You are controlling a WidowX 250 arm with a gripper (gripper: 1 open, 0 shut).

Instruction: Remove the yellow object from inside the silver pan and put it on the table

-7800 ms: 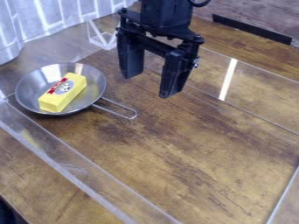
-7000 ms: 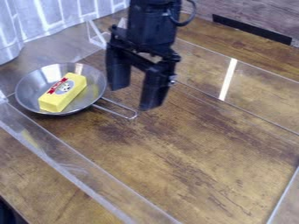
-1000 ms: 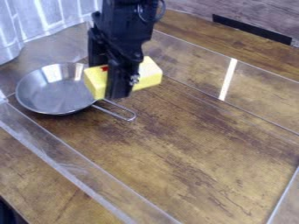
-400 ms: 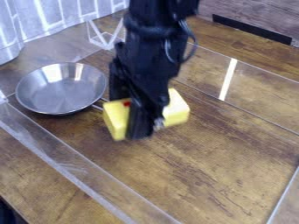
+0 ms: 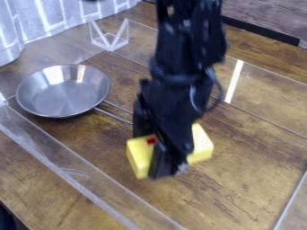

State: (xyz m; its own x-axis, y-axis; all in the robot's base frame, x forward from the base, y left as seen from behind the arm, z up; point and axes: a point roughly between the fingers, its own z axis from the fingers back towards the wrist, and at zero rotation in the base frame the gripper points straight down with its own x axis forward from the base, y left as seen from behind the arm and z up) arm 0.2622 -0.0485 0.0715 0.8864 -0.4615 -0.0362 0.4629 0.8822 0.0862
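A worn, dark brown plank table point(image 5: 90, 184) fills the frame. The black robot gripper point(image 5: 162, 148) has carried the smooth yellow rectangular block point(image 5: 140, 157) from the round, shiny silver pan point(image 5: 63, 91), upper left, to lower centre, grasping it above the wood. Lowering and release probably remain.

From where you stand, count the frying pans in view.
1: the silver pan, at the left on the table. The arm may hide others.
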